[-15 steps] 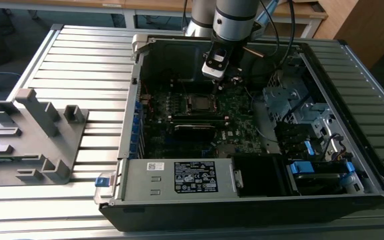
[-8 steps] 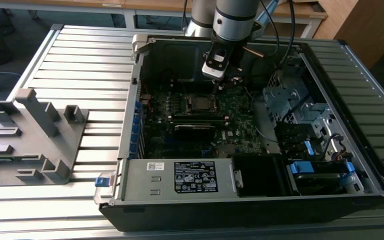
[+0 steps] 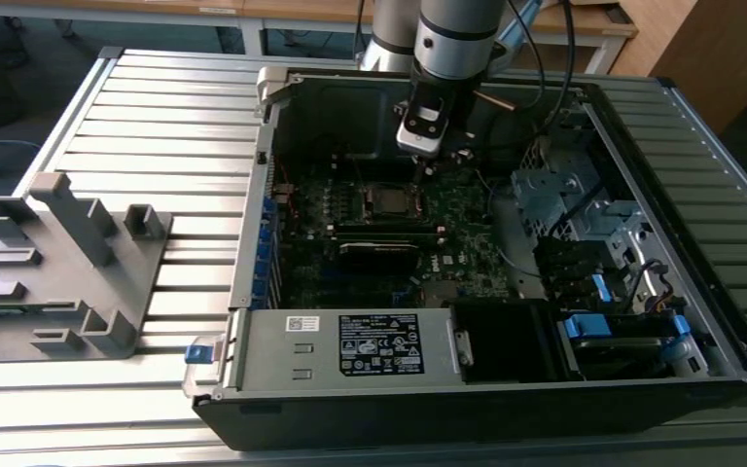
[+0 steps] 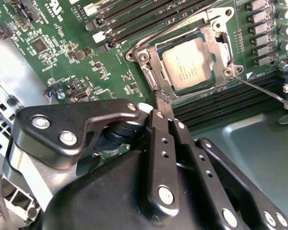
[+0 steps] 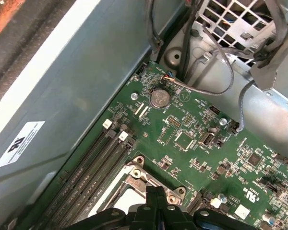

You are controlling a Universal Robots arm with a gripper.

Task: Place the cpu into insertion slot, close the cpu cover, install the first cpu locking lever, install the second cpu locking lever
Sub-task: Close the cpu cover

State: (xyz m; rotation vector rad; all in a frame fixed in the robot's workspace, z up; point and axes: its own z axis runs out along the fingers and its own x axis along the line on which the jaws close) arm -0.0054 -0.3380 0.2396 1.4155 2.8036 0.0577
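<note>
Well away from the claw, toward the exterior view's left, a grey fixture (image 3: 55,268) is sitting on the slatted worktop (image 3: 153,107). Nearer the claw, an open computer case (image 3: 478,418) is lying on its side, with the grey power-supply box (image 3: 269,355) at its near end. The insertion slot (image 3: 387,199) is sitting on the green motherboard (image 3: 465,243), just beside the claw on its exterior-view-left side. The claw (image 3: 431,165) is hanging inside the case above the board.

In the second wrist view the claw (image 4: 162,96) is showing its fingers pressed together, with nothing seen between them, and the tips are sitting right at the socket's edge. Just beyond them the cpu (image 4: 189,64) is lying in the slot, and the cpu cover (image 4: 152,64) is lying flat around it. A thin locking lever (image 4: 261,90) is sticking out from the socket's far corner.
</note>
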